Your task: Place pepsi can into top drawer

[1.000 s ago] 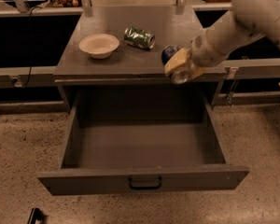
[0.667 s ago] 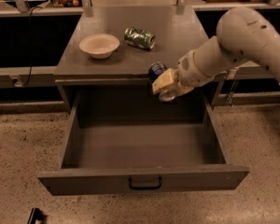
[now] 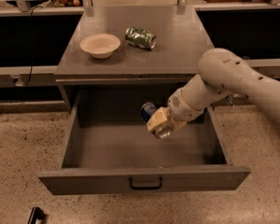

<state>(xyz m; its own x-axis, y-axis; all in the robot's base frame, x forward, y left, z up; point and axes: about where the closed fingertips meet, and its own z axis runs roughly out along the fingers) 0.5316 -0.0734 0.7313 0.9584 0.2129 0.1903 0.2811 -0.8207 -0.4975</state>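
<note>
The top drawer (image 3: 144,177) stands pulled out wide, grey, with a small black handle at the centre of its front panel. My gripper (image 3: 158,121) hangs over the right middle of the open drawer, above its floor, and is opening around the pepsi can (image 3: 149,111). The can is dark blue, tilted, with one silver end showing below the fingers. The white arm reaches in from the right.
On the cabinet top (image 3: 177,50) behind the drawer sit a cream bowl (image 3: 100,45) at the left and a dented green can (image 3: 140,37) lying on its side. Speckled floor surrounds the cabinet. A small dark object (image 3: 35,215) lies on the floor at the lower left.
My gripper has carried the pepsi can from the cabinet top's right front edge forward, left and down, to a spot over the open drawer.
</note>
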